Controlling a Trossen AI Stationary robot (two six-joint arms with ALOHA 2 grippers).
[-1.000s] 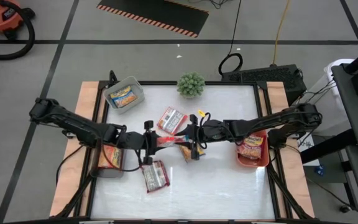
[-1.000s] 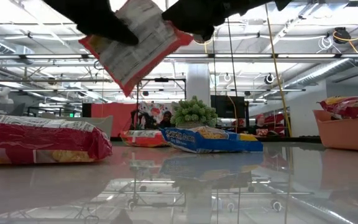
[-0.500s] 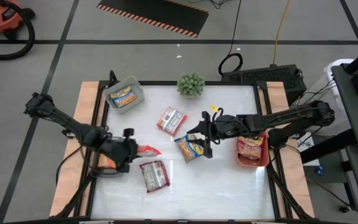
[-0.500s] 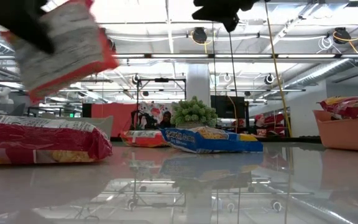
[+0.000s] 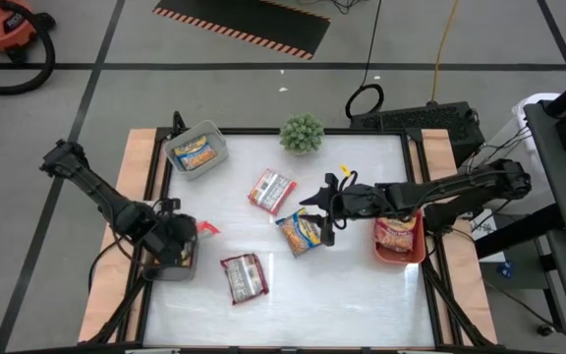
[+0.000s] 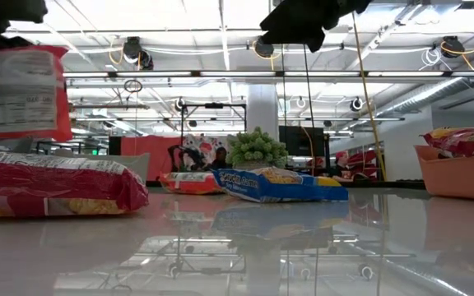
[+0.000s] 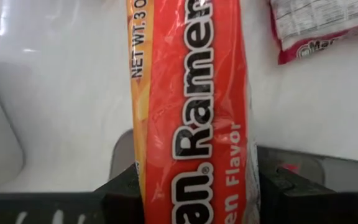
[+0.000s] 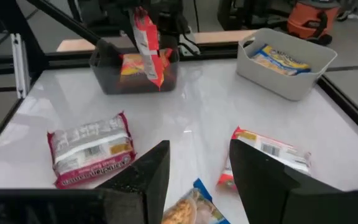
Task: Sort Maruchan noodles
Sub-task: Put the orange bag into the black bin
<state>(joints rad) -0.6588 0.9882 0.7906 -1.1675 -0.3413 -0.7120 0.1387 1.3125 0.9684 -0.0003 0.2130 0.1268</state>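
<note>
Leftmost, the left gripper point(image 5: 177, 239) hung over the dark grey bin point(image 5: 170, 270) at the table's left edge, pinching a red packet point(image 5: 204, 228) on edge; from above only a red sliver showed, while the left wrist view filled with its orange-red face point(image 7: 191, 112) clamped between the two dark fingers point(image 7: 124, 190), and the low view caught its white printed back point(image 6: 19, 90) up in the air. The right wrist view alone showed another packet point(image 8: 138, 67) already lying in that bin, under the hanging one. At the table's far-left corner a light grey bin point(image 5: 196, 149) held a yellow packet point(image 5: 196, 154), clearer in the right wrist view point(image 8: 278, 57). A red-and-white packet point(image 5: 243, 276) lay flat on the table near the dark bin; it loomed big in the low view point(image 6: 56, 185). Another red-and-white packet point(image 5: 271, 189) lay mid-table. A potted plant point(image 5: 302, 134) stood at the far edge. A yellow-and-blue packet point(image 5: 303, 231) lay right of centre, with the right gripper point(image 5: 324, 211) hovering well above it, fingers point(image 8: 145, 171) spread and holding nothing; the right wrist view showed only a corner of that packet point(image 8: 194, 211) between them. At the right, an orange bin point(image 5: 401, 248) held at least one red packet point(image 5: 396, 232), seen over its rim in the low view point(image 6: 467, 140).
</note>
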